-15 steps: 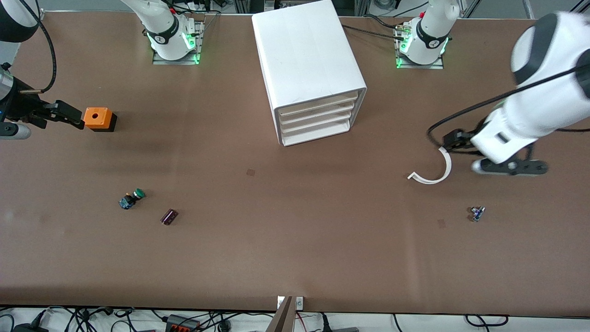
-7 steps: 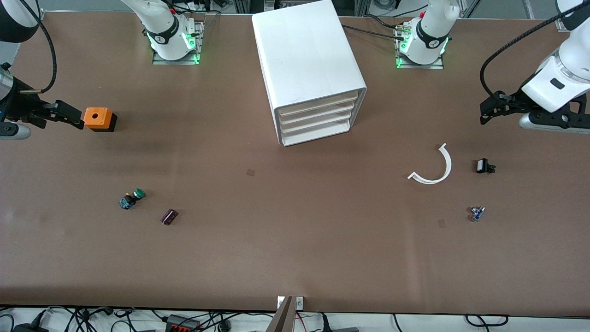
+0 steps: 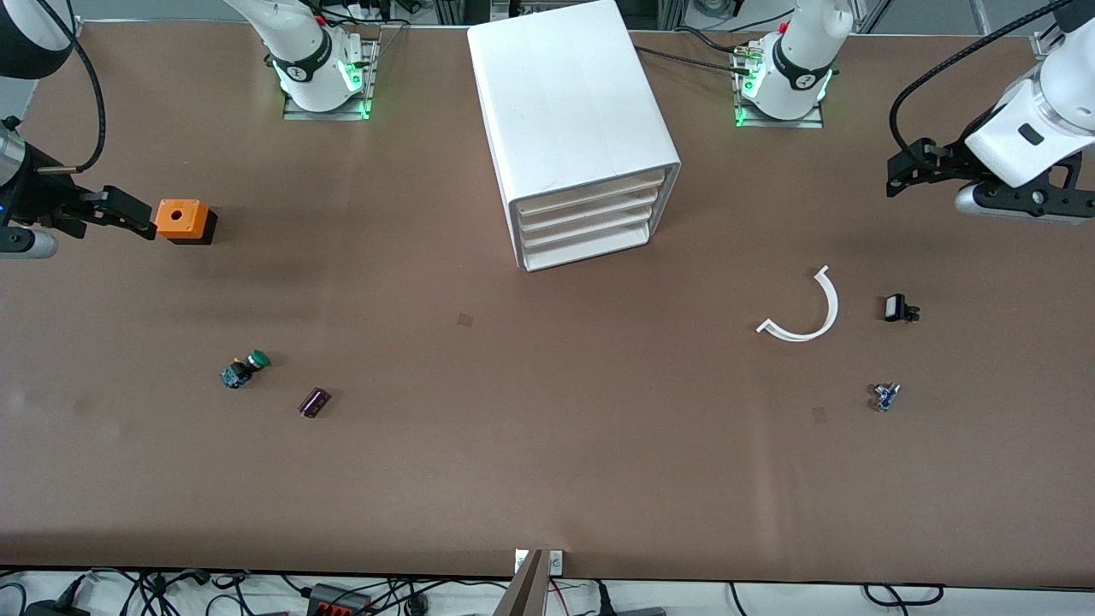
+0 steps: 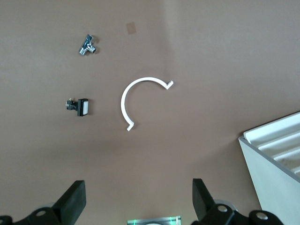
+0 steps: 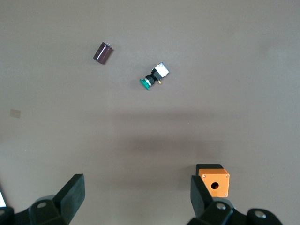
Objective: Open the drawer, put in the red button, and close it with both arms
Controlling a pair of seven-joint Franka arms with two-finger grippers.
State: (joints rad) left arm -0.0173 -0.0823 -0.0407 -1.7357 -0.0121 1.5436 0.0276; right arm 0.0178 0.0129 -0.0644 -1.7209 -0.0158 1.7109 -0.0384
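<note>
White drawers [image 3: 590, 218] all shut, no red button visible; left hand [image 4: 138, 197] and right hand [image 5: 136, 192] hover, fingers apart, over their worktop [image 3: 547, 445] ends.

No legible text, labels, brand names, numbers or signs appear in any view. The white drawer cabinet [image 3: 575, 128] and the orange box [image 3: 182, 220] carry no readable markings.
</note>
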